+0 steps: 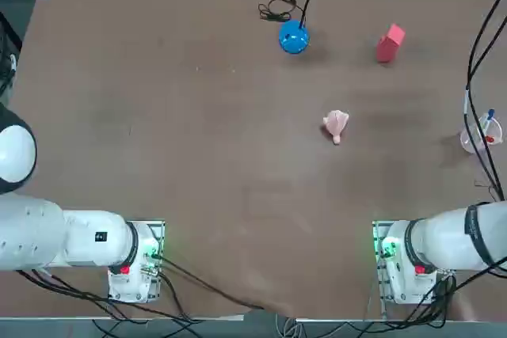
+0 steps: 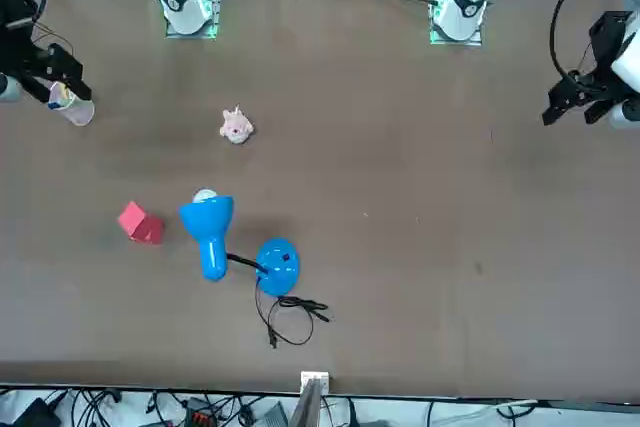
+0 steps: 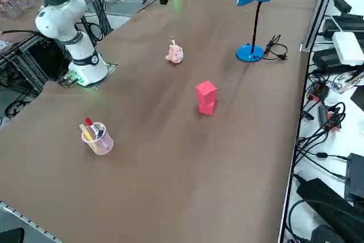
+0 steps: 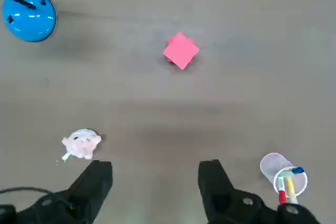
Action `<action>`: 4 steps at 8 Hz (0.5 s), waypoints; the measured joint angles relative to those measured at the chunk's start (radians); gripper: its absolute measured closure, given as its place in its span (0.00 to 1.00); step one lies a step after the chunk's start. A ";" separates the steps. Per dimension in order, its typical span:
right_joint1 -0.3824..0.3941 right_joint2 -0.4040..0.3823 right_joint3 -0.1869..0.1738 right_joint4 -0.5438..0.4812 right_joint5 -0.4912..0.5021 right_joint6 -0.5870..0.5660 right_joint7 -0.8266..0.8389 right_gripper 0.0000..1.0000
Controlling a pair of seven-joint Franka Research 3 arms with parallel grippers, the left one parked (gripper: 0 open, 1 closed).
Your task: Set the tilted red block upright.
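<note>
The red block [image 3: 207, 98] stands by itself on the bench [image 1: 222, 156], beyond the pink toy [image 3: 174, 53] as my arm reaches and off to the right of the blue lamp [image 3: 250, 53]; its upper part sits skewed over its lower part, and I cannot tell which edge or corner carries the weight. My right end effector [image 4: 155, 172] is up over the bench, well apart from the block, jaws spread wide with nothing between them. The step in hand, I judge, is the approach; the righting itself is all to do.

My main worry is the angle of the fingers; if I close across corners instead of flat faces, the block could spin or squirt out of the pinch. Coming down off-centre is the next risk; one finger would land on the slanted top and knock the block flat, or shove it along the bench. Too low and the tips press into the bench; too high and they catch only the skewed upper part, so it may pivot as I turn it. Releasing before the base lies flush could let it rock back over; a finger dragging as the jaws open might do the same. On the way across, a low path could clip the toy or the pen cup [image 4: 283, 174]; a wide swing towards the lamp could catch its shade or neck; I'd travel high, line up with two opposite faces, then descend slowly.
</note>
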State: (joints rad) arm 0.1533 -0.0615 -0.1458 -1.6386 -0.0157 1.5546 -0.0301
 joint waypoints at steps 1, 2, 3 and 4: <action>0.000 0.000 0.000 0.000 0.000 0.000 0.000 0.00; 0.000 0.001 0.000 0.000 0.000 0.000 0.000 0.00; 0.000 0.009 0.000 0.000 0.000 0.004 0.000 0.00; 0.001 0.030 0.001 0.003 0.000 0.019 0.000 0.00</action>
State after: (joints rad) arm 0.1540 -0.0314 -0.1445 -1.6359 -0.0156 1.5739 -0.0303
